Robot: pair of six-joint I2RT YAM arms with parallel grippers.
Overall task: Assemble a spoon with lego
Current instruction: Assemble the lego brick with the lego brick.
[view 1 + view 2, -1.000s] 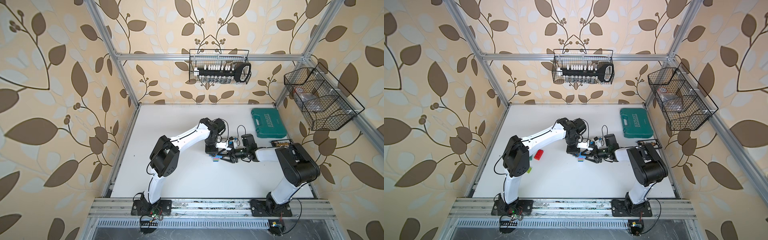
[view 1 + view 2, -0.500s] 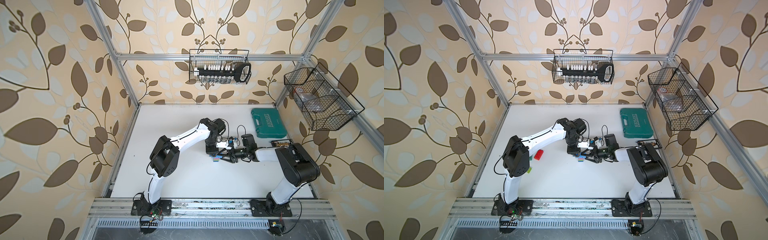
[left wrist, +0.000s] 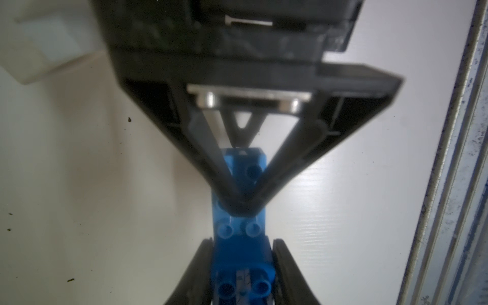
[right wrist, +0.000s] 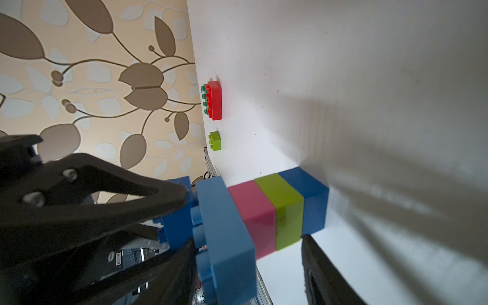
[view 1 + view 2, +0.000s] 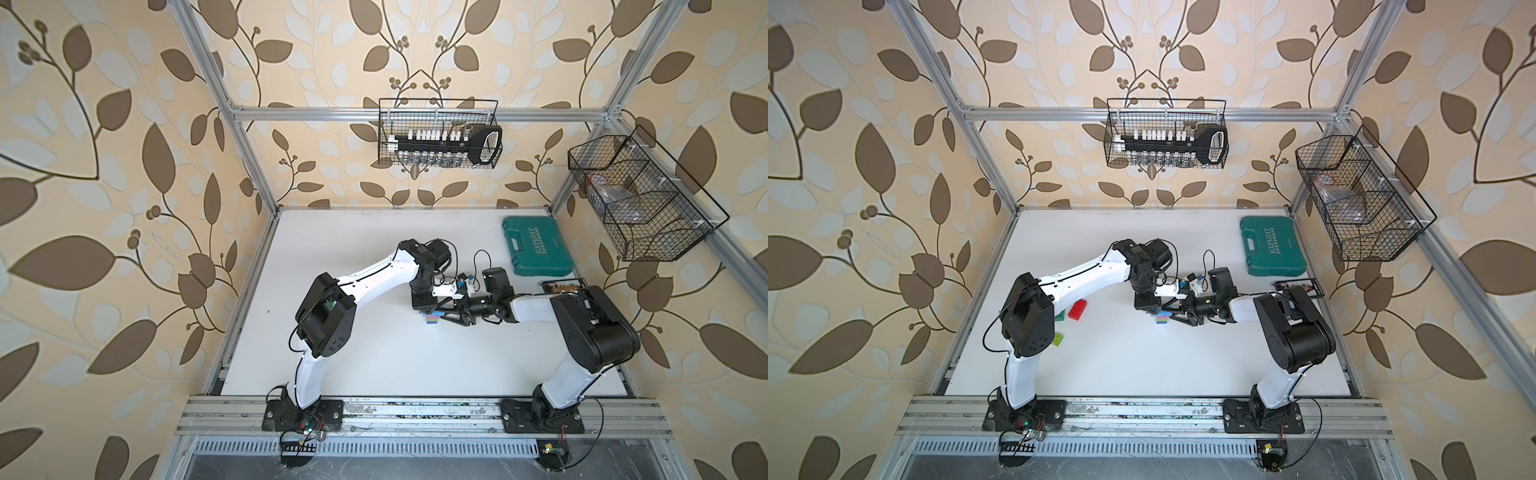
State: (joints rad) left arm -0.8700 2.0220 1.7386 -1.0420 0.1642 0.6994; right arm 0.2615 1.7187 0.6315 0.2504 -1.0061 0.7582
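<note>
Claws: two. The left claw [image 3: 242, 245] is pinched on a dark blue brick [image 3: 243, 264], a finger on each flank. The right claw [image 4: 249, 237] stands spread, one finger against the stack's studded top, the other low beside its base. Whether it truly grips cannot be told.
Spoon count: one unfinished spoon [image 4: 264, 211], four bricks stacked.
Spoon location: between the right claw's jaws, directly under the left claw's tips.
Spoon axis: upright, with the blue end down at the bench [image 5: 1142, 365] and the studded end pointing up at the left claw.
Spoon appearance: blue base [image 4: 314, 200], lime layer [image 4: 287, 208], pink layer [image 4: 253, 211], then a wider light-blue brick [image 4: 224, 224] overhanging them. The dark blue brick sits against its studs; seating unclear.
Loose bricks: three, straight ahead of the right claw and well beyond the spoon. They are a red brick [image 4: 215, 100], a green brick [image 4: 203, 97] just beside it, and a lime brick [image 4: 215, 141] apart.
Tool case: one teal tool case [image 5: 536, 247], closed, well apart from both claws.
</note>
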